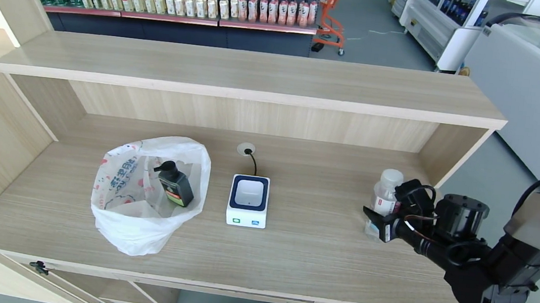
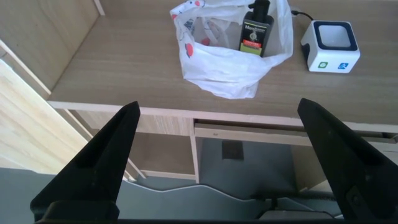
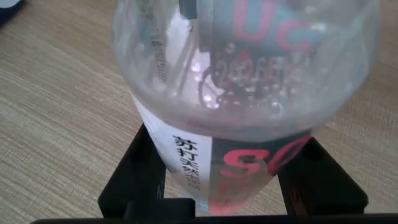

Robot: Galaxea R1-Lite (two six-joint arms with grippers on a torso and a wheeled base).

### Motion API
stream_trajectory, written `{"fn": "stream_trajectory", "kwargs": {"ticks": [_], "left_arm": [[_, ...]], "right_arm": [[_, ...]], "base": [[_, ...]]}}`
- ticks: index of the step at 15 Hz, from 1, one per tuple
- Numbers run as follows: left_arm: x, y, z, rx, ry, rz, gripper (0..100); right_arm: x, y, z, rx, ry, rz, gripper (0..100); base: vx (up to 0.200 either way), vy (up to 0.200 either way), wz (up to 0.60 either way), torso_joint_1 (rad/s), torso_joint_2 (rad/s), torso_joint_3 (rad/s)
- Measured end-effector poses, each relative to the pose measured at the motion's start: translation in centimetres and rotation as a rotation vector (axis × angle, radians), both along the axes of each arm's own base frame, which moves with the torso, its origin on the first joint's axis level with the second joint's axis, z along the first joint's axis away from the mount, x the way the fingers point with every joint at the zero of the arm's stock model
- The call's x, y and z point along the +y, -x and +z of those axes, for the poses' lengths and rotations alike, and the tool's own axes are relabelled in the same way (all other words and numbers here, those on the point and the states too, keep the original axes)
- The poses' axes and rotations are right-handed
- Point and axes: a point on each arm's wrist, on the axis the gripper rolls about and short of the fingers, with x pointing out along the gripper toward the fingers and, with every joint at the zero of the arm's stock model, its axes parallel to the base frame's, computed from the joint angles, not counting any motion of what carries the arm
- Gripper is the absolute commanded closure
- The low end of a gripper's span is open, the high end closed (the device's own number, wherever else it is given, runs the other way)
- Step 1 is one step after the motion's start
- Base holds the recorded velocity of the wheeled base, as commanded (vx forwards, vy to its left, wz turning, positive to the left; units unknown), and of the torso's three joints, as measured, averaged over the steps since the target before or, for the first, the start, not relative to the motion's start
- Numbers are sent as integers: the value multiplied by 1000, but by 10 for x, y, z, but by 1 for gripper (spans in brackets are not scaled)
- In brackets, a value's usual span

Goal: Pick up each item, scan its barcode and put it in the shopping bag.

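as right pincer [image 1: 377, 224] grips bottle [image 1: 388, 186] near counter [image 1: 319, 258] edge, scanner [image 1: 248, 201] well apart

Checkout counter [image 1: 315, 248] | clear bottle [image 3: 249, 93]: white label with dark characters and large red letters | shopping bag [image 1: 119, 180]: dark characters, red figures | black pump bottle [image 1: 176, 184]: coloured label, print too small to read | scanner [image 1: 247, 201]: green and blue icon squares on its front

left gripper [image 2: 219, 104] fingers spread wide — right gripper [image 3: 228, 142] clamped round bottle [image 3: 242, 74]
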Motion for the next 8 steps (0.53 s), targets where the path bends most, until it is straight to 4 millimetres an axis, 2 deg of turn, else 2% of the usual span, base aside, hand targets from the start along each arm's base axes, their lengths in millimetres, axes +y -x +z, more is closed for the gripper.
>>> {"fn": "stream_trajectory", "kwargs": {"ticks": [3, 8], "left_arm": [[0, 0, 0, 0, 0, 0, 0], [0, 0, 0, 0, 0, 0, 0]], "right_arm": [[0, 1, 7, -15, -13, 3, 100], [0, 14, 55, -31, -209, 92, 100]], "base": [[0, 0, 0, 0, 0, 0], [0, 0, 0, 0, 0, 0]]}}
